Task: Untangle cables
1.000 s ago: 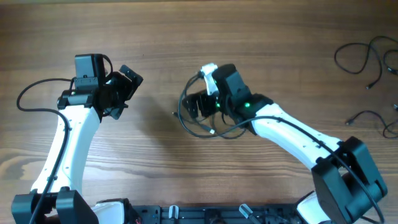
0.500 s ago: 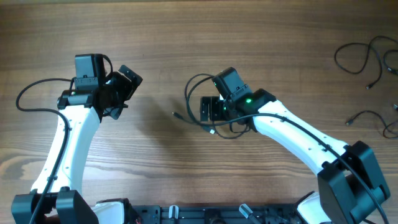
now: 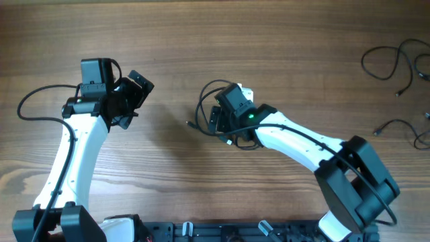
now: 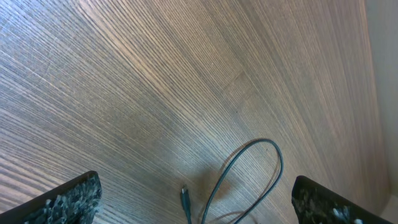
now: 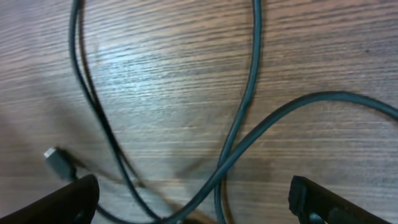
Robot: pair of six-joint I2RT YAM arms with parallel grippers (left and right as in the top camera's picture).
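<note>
right claw [image 3: 216, 122] wide open over looped cables [image 5: 254, 62] at bench [image 3: 201, 33] centre, probably not touching them, left claw [image 3: 136, 89] open and empty left of centre, more loose cables [image 3: 376, 49] near right edge

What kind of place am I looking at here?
Likely a robotics lab workbench: a white left arm and right arm stand at a wooden table, with thin black cables lying loose on it.

Even, bright light; soft shadows; wrist views slightly blurred.
</note>
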